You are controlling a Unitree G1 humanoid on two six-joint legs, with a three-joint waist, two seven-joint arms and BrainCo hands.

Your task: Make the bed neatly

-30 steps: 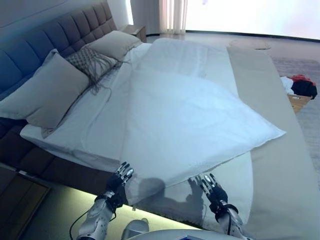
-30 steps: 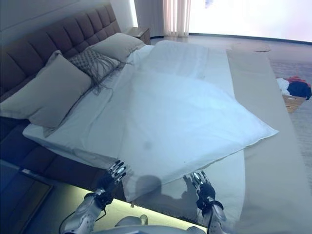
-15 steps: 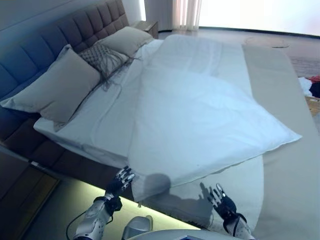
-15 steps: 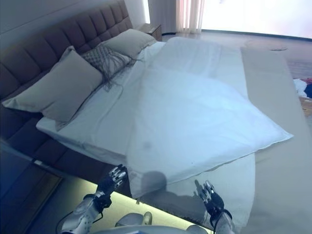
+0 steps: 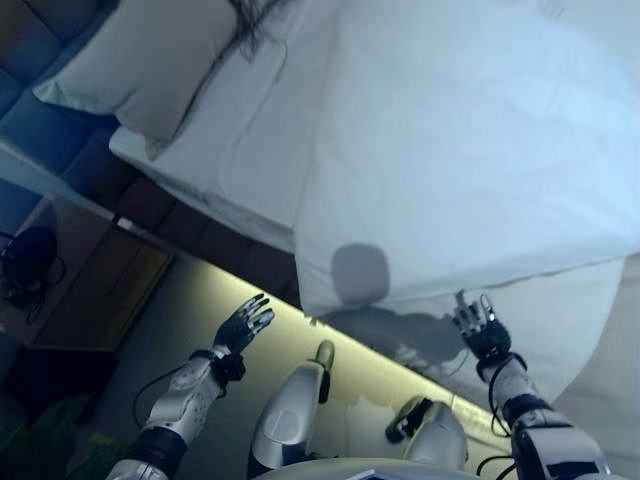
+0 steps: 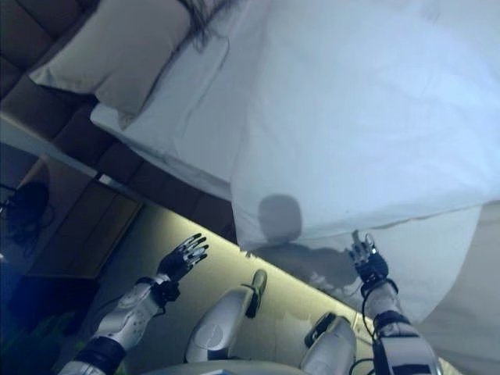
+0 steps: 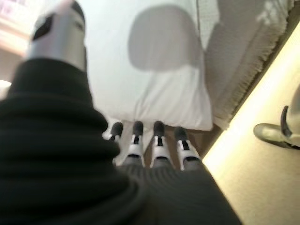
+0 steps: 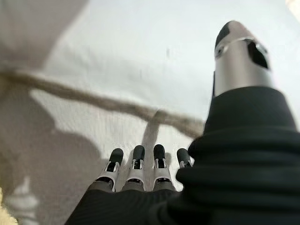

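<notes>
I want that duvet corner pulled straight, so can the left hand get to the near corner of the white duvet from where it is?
Probably yes: the left hand is open over the floor, short of the duvet corner, with nothing between them.

A bedroom: a wide bed point(image 5: 250, 215) with white duvet point(image 5: 470, 150), grey pillow point(image 5: 150, 55), padded headboard point(image 5: 30, 50) and a wooden nightstand point(image 5: 95, 285) beside it

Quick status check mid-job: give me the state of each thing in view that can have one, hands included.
Duvet: spread over the bed, askew, near corner hanging over the edge, held by neither hand.
Sheet: on the mattress, lightly wrinkled.
Pillow: lying at the head end.
Left hand: open, fingers straight, above the floor, off the bed.
Right hand: open, fingers straight, by the bed's draped edge, holding nothing.
</notes>
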